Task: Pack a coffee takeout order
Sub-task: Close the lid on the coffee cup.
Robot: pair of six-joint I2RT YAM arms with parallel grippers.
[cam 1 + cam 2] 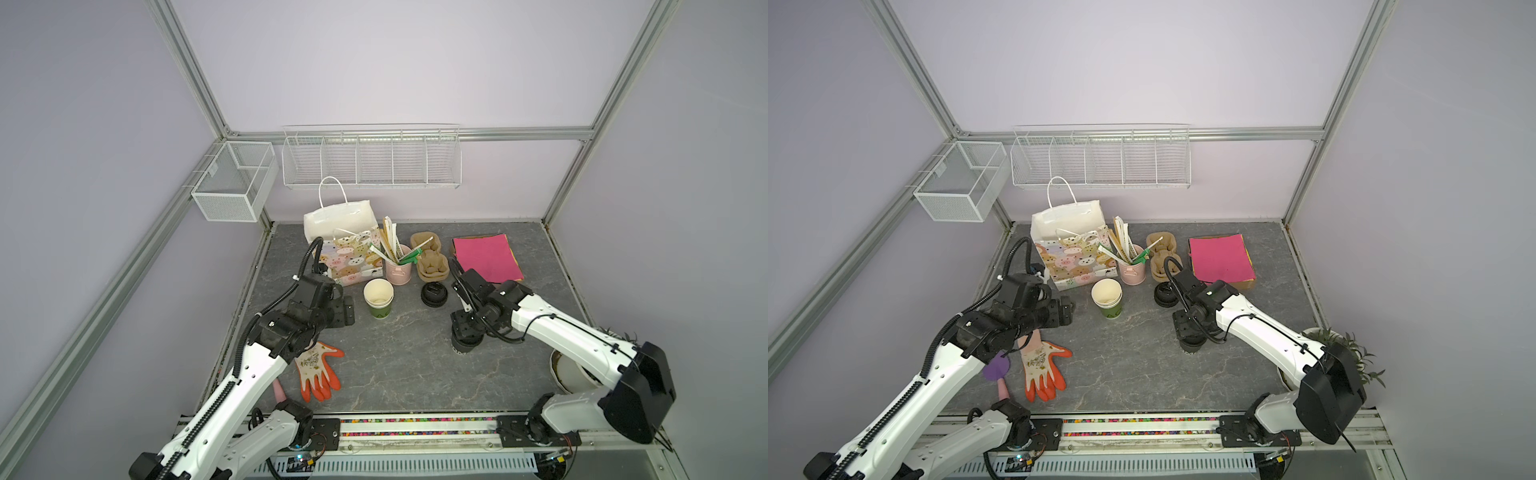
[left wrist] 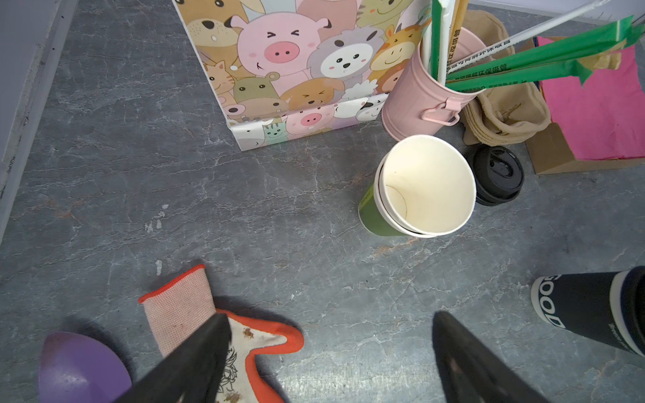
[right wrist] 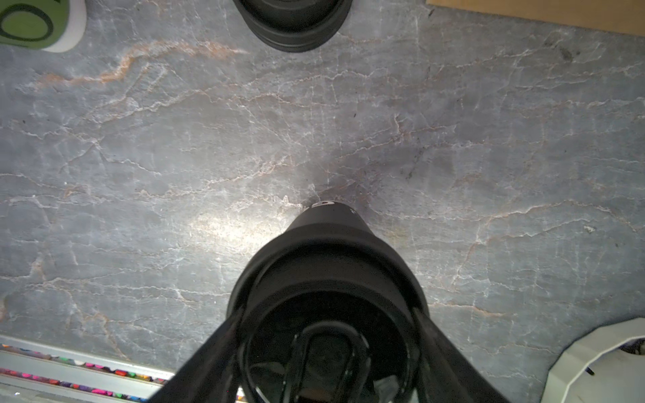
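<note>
left hand [image 2: 330,315] spread, slanting down | right hand [image 3: 330,312] pointing down, clasping black cup [image 3: 324,226]

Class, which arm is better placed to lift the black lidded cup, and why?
Right: the right fingers clasp the black cup at the lid; the left fingers hang open near the glove, farther off.

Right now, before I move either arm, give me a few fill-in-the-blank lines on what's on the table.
1. The right gripper is closed around a lidded cup whose colour is ___.
2. The left gripper holds nothing; its jaws stand ___.
3. The straws stand in a bucket whose colour is ___.
4. The stacked paper cups are ___ on the outside.

Missing words: black; open; pink; green.
</note>
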